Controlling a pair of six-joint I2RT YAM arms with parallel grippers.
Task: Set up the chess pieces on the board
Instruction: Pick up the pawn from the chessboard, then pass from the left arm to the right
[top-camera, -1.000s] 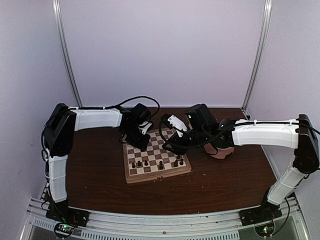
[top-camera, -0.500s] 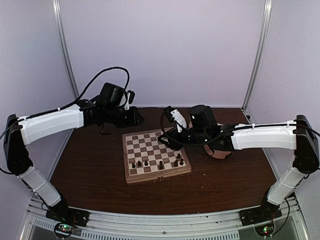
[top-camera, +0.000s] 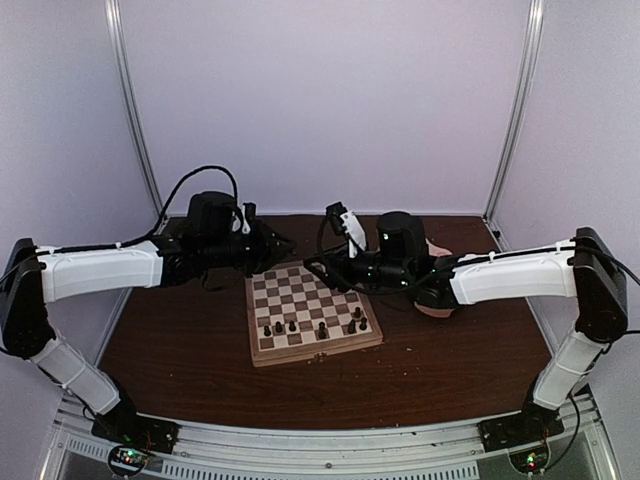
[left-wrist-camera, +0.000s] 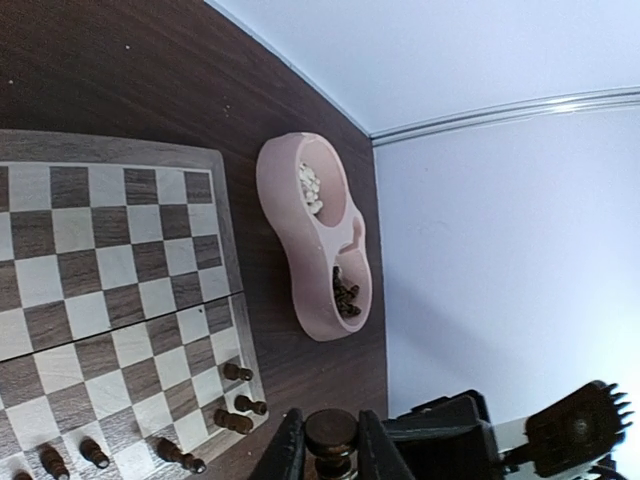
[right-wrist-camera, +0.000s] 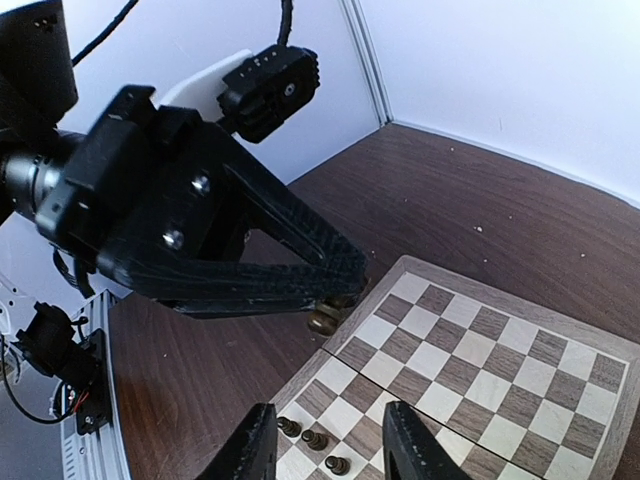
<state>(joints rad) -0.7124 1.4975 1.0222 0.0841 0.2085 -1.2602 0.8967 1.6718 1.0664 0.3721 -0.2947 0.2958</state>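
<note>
The board lies mid-table, with several dark chess pieces standing along its near rows. My left gripper hovers by the board's far left corner. It is shut on one dark chess piece, whose round base faces the left wrist camera. That held piece also shows in the right wrist view, under the black fingers. My right gripper is open and holds nothing. It hangs over the board and faces the left gripper. The standing dark pieces are below it.
A pink double bowl sits on the table right of the board. One cup holds cream-white pieces and the other holds dark ones. In the top view the bowl is mostly hidden behind my right arm. Walls close in at the back and sides.
My left arm rose, and its gripper now hovers at the board's far left corner. My right gripper rose and moved toward the left gripper, its jaws slightly narrower.
</note>
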